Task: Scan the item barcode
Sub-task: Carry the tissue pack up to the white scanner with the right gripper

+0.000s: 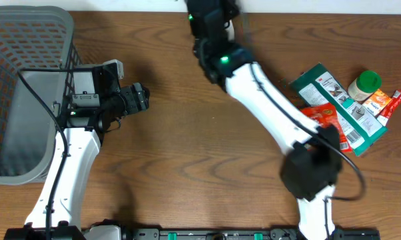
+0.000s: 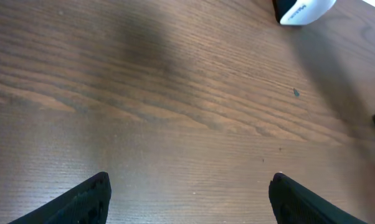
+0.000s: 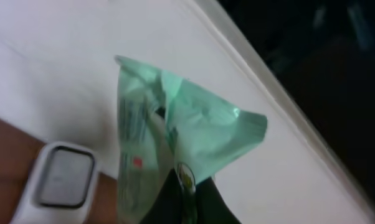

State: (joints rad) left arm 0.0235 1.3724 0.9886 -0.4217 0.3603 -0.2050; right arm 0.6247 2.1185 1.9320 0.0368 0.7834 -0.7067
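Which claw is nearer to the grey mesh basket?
Left. The left claw hangs open just right of the basket; the right claw is farther off, at the back edge of the table, shut on a green packet.

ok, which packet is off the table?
The mint pouch pinched in the right gripper; the dark green pack, red pack and orange pack lie on the table.

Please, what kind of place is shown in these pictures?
Probably a mock shop checkout on a wooden table: a grey mesh basket at the left, packaged goods at the right, and what looks like a white scanner.
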